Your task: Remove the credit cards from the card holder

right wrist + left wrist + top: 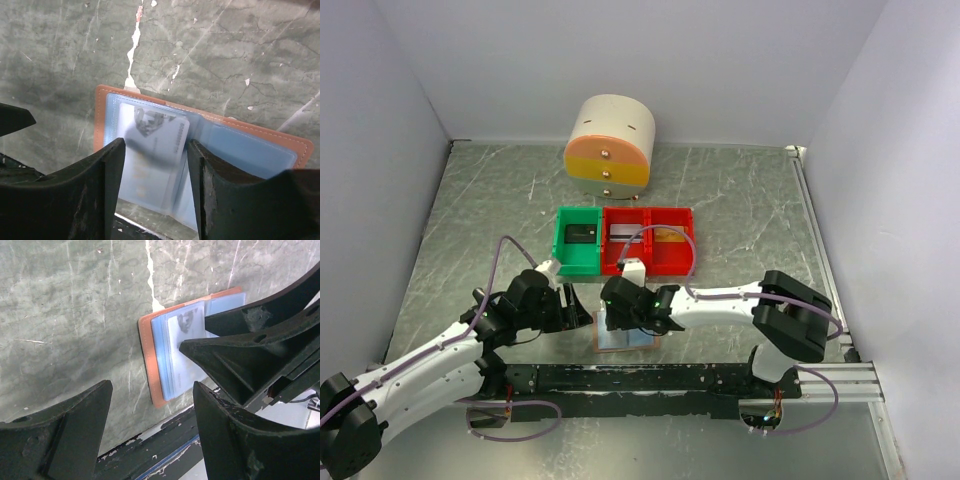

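The card holder (102,117) lies open and flat near the table's front edge, tan-brown with pale blue pockets; it also shows as the card holder (620,338) and the card holder (150,355). My right gripper (155,187) hangs right over it. A pale credit card (160,140) lies flat in a pocket, spanning the gap, its two long edges by the fingers. My left gripper (152,435) hovers just left of the holder, open, with only the table and rail between its fingers. From above, the left gripper (575,305) and right gripper (620,303) sit close together.
A green bin (563,255) and a red double bin (650,265) stand behind the holder. A round cream and orange drawer unit (610,145) is at the back. A black rail (650,378) runs along the front edge, and white walls enclose the table.
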`<state>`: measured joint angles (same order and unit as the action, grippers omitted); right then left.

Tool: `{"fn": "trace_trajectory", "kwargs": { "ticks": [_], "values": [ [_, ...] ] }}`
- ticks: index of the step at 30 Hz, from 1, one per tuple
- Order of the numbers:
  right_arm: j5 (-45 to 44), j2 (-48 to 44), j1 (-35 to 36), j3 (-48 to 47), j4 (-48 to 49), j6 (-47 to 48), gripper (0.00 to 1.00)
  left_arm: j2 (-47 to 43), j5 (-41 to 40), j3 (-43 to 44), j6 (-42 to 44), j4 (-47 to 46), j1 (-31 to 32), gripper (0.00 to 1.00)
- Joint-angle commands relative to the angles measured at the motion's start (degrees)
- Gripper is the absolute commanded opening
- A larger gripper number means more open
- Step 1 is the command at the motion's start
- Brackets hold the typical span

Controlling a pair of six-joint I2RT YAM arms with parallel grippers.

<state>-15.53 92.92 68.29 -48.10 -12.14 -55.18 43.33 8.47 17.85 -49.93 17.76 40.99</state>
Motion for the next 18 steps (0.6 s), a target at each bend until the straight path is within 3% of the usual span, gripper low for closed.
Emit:
{"fn": "trace_trajectory", "kwargs": {
  "ticks": [1, 6, 11, 18],
  "values": [
    [6.16, -0.73, -1.59, 4.00, 4.82, -0.93, 0.53, -0.36, 3.76, 0.08, 1.18, -3.93, 0.47, 0.77],
    [6.96, -1.53, -2.46, 4.64, 5.44, -0.51, 0.55, 0.05, 5.30, -0.90, 1.11, -6.00, 0.53, 0.77],
    [2.60, 0.84, -1.41, 0.10, -1.35, 1.07, 0.64, -4.70, -1.75, 0.31, -1.32, -0.53, 0.54, 0.75],
    [-4.97, 6.41, 1.67, -6.62, -10.28, 0.65, 0.66, -11.73, -8.21, 1.40, -3.98, 7.95, 0.52, 0.77]
  ]
}}
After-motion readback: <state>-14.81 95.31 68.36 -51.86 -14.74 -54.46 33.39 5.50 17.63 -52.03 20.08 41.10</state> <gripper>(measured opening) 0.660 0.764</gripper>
